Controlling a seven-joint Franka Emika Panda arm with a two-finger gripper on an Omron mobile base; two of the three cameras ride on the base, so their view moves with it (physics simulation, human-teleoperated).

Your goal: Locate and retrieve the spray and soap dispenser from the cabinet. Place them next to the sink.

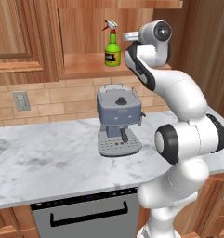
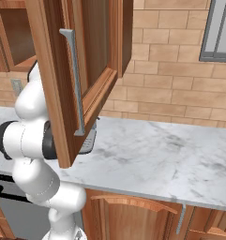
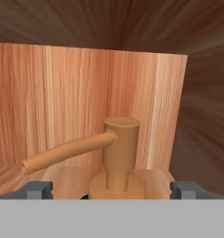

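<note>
hand open at the soap dispenser's pump, inside the cabinet niche

in the hand view the hand (image 3: 111,189) stands wide open, its tips either side of the soap dispenser (image 3: 114,158), bronze pump top dead centre, spout pointing left. best to drop lower and close on the body, not the thin pump. the spray (image 1: 112,44) stands on the cabinet (image 1: 85,64) shelf, left of the arm. an espresso machine (image 1: 118,122) sits on the desk (image 1: 48,162) below, and an open cabinet door (image 2: 72,79) hangs close beside the arm.
</note>
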